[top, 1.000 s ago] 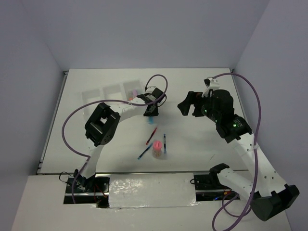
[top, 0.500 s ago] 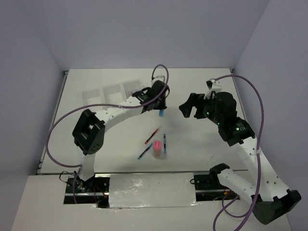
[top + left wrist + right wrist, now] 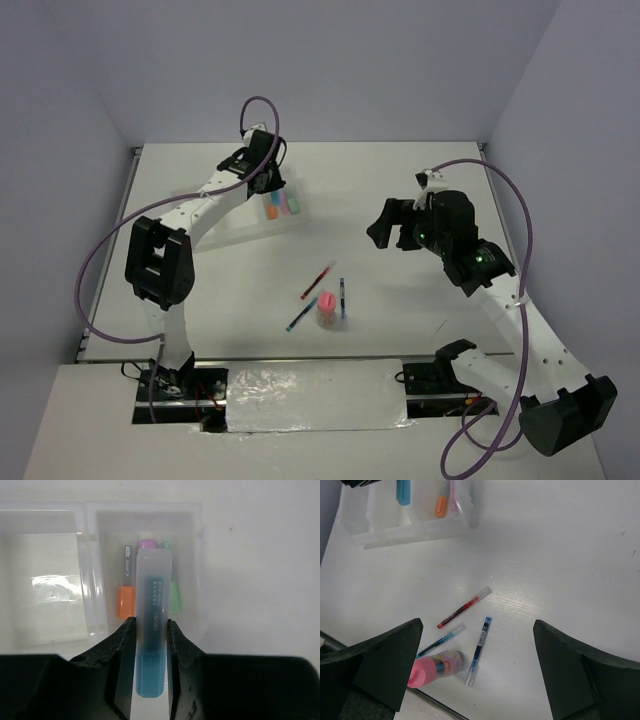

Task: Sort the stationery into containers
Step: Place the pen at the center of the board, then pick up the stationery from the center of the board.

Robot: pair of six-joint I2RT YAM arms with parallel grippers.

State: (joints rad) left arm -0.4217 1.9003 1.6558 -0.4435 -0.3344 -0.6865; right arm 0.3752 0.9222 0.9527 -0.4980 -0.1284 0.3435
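Here, left claw (image 3: 151, 628) pinching chunky blue highlighter (image 3: 154, 592) over translucent tray (image 3: 199, 570), right claw (image 3: 477, 630) wide.

light: bright, even, seemingly overhead | shadows: soft, faint | glare: patch on tray (image 3: 50, 587) | focus: wrist views slightly soft

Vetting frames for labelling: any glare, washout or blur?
Left wrist: blue highlighter sharp, glare patch on the tray floor. Top external: tray nearly washes into the white table. Right wrist: pens crisp, fingers dark and featureless.
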